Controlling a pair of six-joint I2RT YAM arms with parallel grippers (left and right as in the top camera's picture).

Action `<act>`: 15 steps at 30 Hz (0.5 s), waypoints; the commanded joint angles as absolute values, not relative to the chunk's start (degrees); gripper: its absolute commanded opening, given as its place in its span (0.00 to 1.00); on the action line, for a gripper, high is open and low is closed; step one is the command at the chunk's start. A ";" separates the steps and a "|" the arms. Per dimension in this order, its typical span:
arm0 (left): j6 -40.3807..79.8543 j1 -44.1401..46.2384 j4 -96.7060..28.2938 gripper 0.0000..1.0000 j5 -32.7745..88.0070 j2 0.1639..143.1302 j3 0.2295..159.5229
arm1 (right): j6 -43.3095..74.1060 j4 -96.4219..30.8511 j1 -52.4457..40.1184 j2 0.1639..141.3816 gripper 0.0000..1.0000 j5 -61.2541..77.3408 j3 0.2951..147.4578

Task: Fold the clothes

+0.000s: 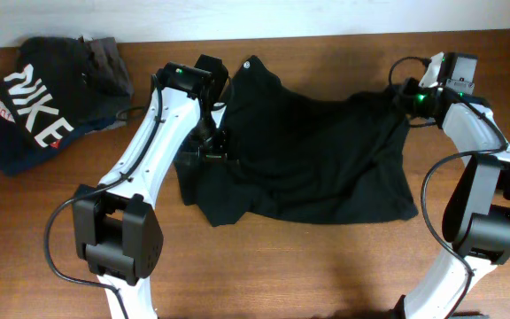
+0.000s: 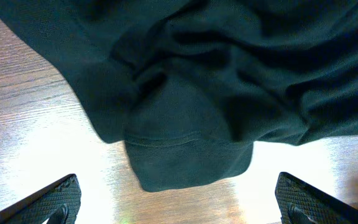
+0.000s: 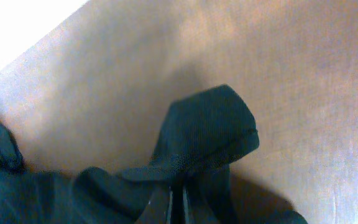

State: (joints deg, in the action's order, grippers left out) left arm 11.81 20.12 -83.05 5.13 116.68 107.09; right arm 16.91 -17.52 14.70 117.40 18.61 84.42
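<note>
Black soft short-sleeved T-shirt: right tool clamped on a fabric fold, probably a sleeve hem, at its far right corner; left tool wide open, empty, over the left sleeve. Shirt lies crumpled mid brown wooden desk.

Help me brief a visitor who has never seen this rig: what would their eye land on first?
The black T-shirt lies rumpled across the middle of the wooden table. The right hand is pinched shut on a fold at its far right edge, while the left hand hangs open over its other side. A dark garment with white NIKE lettering sits at the far left corner.
</note>
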 commanded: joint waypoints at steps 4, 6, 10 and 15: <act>12.14 19.99 -81.97 0.99 4.67 116.25 106.85 | 18.11 -9.91 14.48 118.63 0.11 10.55 85.89; 12.14 19.99 -81.38 0.99 4.69 116.25 106.85 | 18.09 -9.74 14.66 118.65 0.29 8.95 86.08; 12.12 19.99 -80.66 0.99 4.69 116.25 106.85 | 18.11 -17.74 15.57 118.52 0.99 9.82 90.41; 12.14 19.99 -80.79 0.99 4.71 116.25 106.85 | 18.09 -38.52 17.21 117.86 0.99 9.82 103.92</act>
